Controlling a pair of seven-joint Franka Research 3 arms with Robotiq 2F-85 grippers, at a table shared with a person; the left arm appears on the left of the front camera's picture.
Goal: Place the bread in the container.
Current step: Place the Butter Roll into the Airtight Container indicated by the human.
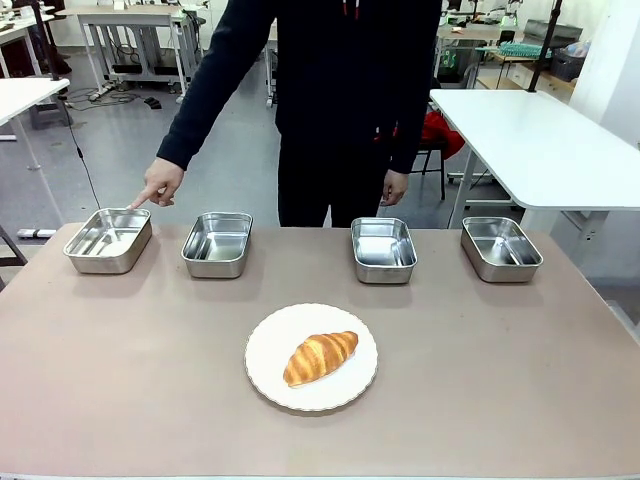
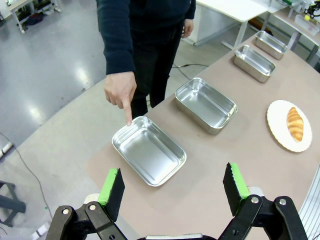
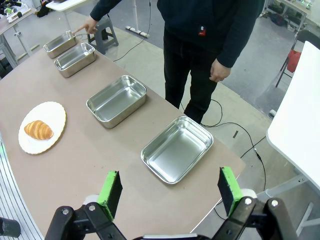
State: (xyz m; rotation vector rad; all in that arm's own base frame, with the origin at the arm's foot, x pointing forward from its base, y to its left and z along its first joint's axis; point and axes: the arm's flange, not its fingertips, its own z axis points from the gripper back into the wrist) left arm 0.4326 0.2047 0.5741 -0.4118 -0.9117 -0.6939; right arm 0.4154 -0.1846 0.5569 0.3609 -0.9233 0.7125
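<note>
In the front view the top edge cuts the person (image 1: 340,100) off above the chest, and the table (image 1: 500,400) hides the legs below the thighs. I cannot tell whether the pointing hand (image 1: 160,183) touches the rim of the pan (image 1: 108,240) at the left end or hangs just over it. Each wrist view's bottom edge cuts off its gripper's base: left gripper (image 2: 173,175), right gripper (image 3: 170,175).

A hand (image 1: 160,182) points at the leftmost container (image 1: 108,240).
</note>
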